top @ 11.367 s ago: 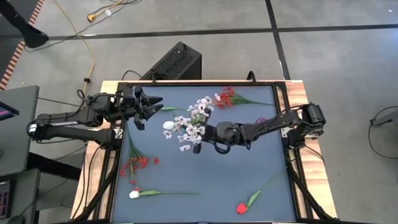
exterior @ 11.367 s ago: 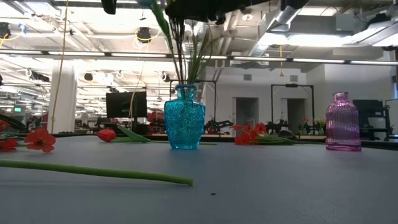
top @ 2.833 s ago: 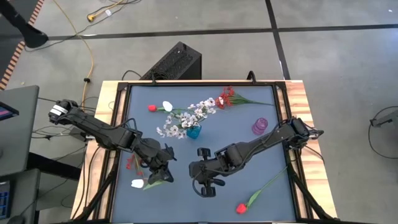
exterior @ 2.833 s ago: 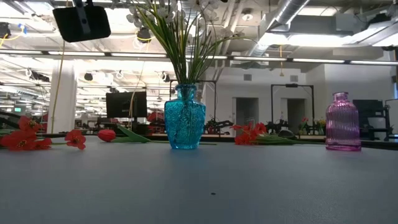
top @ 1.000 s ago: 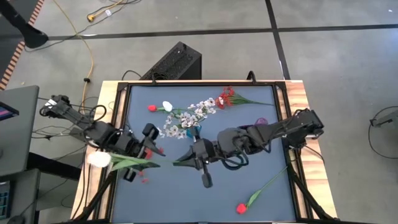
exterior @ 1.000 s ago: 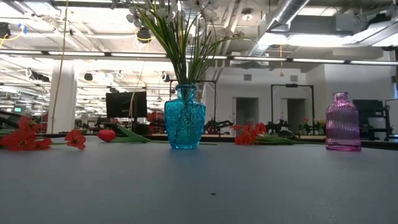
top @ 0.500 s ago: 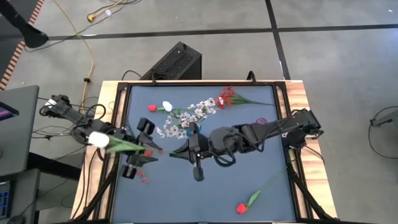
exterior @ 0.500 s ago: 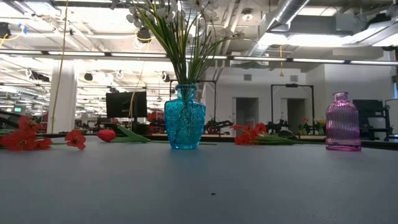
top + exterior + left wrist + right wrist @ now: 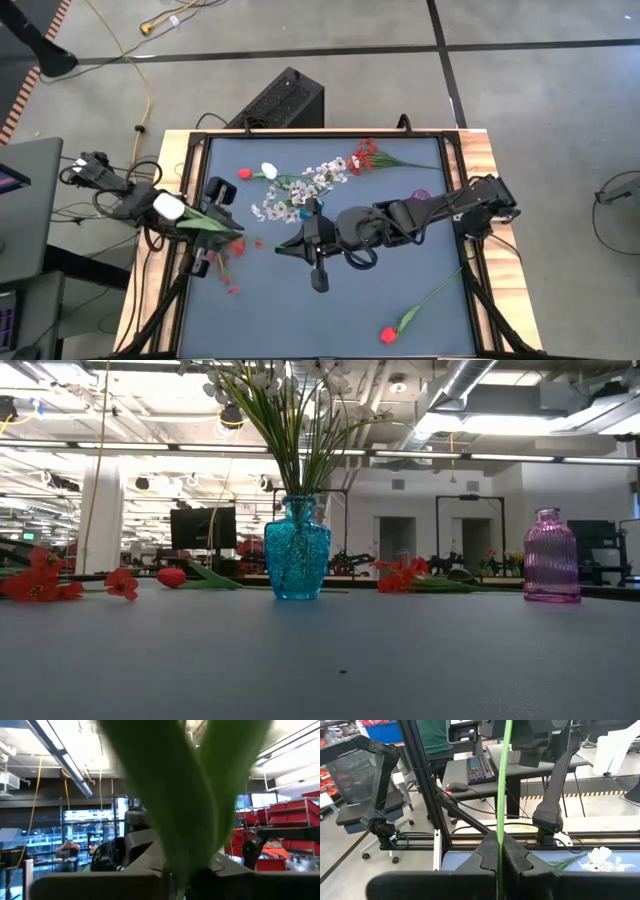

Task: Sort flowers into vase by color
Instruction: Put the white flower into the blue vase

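A white tulip, head [image 9: 168, 205] over my left wrist, with long green leaves [image 9: 205, 222], is held in the air over the table's left half. My left gripper [image 9: 212, 230] is shut on it at the leaves. My right gripper [image 9: 283, 246] is shut on the stem farther down. The blue vase [image 9: 297, 550] holds white sprays [image 9: 300, 190]. The pink vase [image 9: 551, 555] stands empty at the right. Neither gripper shows in the low view. My left gripper pinches the tulip where the leaves [image 9: 170, 810] leave the stem, between its two fingers, which tilt upward and lie along the stem. The tulip is clear of the table, its head tipped back over my wrist. The leaves hide the exact place of contact. My right gripper pinches the bare green stem [image 9: 499, 827] between its two fingers, below the left gripper's hold. The fingers come level from the table's right side and lie along the stem. The stem runs left out of them, toward the left gripper, clear of the table.
On the mat lie a red spray [image 9: 365, 155] at the far edge, a red bud [image 9: 243, 173] and a white bud [image 9: 268, 171] beside the blue vase, a red spray [image 9: 228, 250] under my left gripper, and a red tulip [image 9: 388, 334] near right.
My left gripper has swung toward the table's far edge and a little left, carrying the tulip; its white head has gone from the near side of my arm to the far side. My right gripper has gone slightly left and far, staying at the lower stem.
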`<action>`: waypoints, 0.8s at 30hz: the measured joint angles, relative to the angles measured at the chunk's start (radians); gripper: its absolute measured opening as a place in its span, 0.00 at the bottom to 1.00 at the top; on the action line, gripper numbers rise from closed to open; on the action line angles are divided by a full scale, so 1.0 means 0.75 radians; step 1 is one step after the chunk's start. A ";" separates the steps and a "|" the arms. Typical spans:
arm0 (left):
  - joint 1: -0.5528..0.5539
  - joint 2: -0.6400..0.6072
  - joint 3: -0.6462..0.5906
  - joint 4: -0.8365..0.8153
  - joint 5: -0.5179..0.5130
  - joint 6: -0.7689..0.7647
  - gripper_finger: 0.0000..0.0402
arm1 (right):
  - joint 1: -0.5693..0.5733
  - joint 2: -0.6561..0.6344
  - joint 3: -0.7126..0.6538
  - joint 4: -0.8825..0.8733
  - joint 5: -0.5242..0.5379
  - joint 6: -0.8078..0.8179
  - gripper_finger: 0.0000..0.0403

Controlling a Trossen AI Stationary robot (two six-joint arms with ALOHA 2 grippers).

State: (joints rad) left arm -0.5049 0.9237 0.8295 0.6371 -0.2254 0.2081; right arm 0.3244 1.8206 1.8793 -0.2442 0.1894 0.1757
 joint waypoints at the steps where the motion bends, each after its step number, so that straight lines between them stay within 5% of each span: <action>1: 0.000 0.000 0.000 -0.003 -0.005 0.000 0.04 | -0.002 0.000 0.000 0.001 0.000 0.000 0.09; 9: 0.001 -0.013 0.000 -0.016 -0.148 -0.103 0.00 | -0.002 -0.003 0.000 0.107 -0.035 -0.168 0.30; 13: 0.018 -0.056 0.075 -0.246 -0.226 -0.192 0.00 | 0.013 -0.045 0.000 0.077 -0.010 -0.205 0.46; 18: 0.106 -0.084 0.351 -0.687 -0.255 -0.272 0.00 | 0.012 -0.168 0.000 -0.151 -0.050 -0.183 0.62; 24: 0.334 -0.005 0.784 -1.226 -0.276 -0.330 0.00 | 0.020 -0.321 0.000 -0.500 -0.086 -0.125 0.66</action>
State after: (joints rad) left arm -0.2544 0.9196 1.4177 -0.2821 -0.4327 -0.0397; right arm 0.3393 1.5796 1.8793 -0.6195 0.1249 0.0819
